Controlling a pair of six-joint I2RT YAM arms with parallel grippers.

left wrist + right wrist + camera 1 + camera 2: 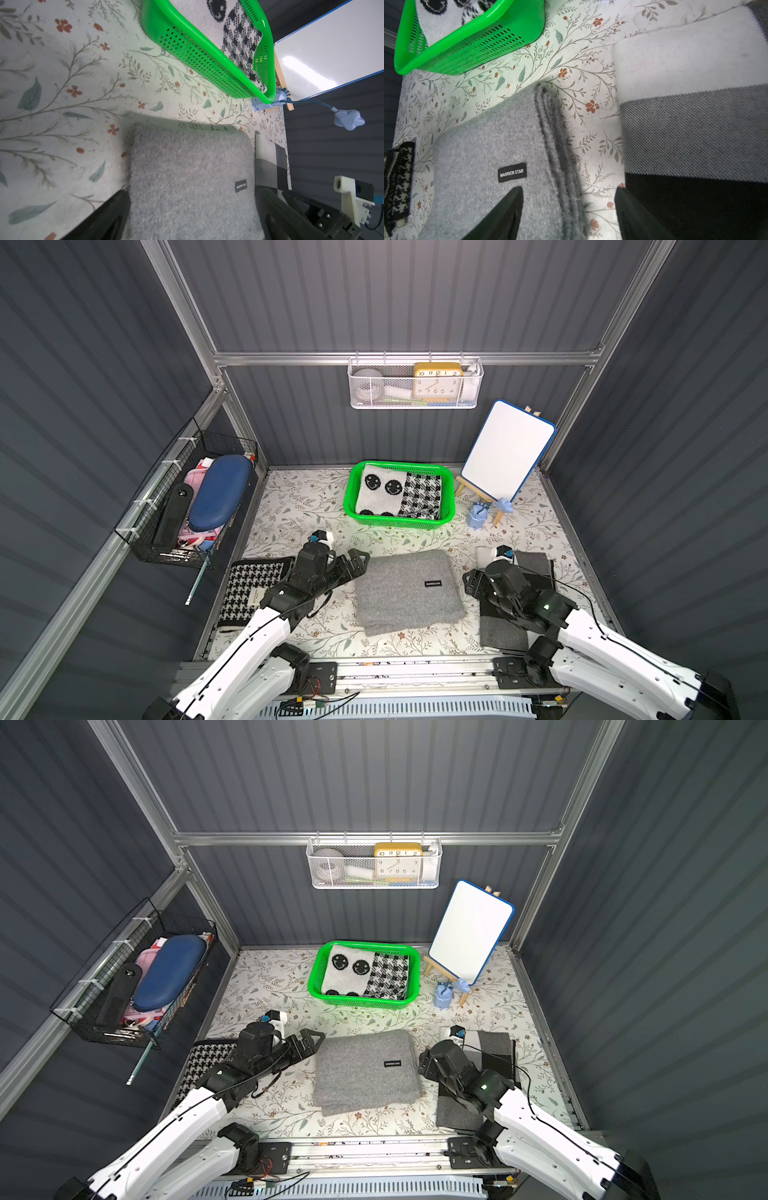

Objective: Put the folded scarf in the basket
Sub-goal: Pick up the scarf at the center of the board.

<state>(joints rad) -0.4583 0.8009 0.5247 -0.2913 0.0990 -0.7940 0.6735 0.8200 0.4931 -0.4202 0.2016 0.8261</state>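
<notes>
**Left gripper (pixel 359 566) and right gripper (pixel 568 189) open, pickup pending**

Both flank the folded fuzzy grey scarf (pixel 409 591), mid-table, well apart from the bright green perforated plastic basket (pixel 395 522). Grasping looks next: close on opposite edges, lift together. Count: one basket holding one patterned scarf (pixel 380 489); three scarves on the floral table (pixel 299 497).

Lab test cell: aluminium frame (pixel 291 358), corrugated grey walls (pixel 374 294), floral tabletop (pixel 299 506).
</notes>
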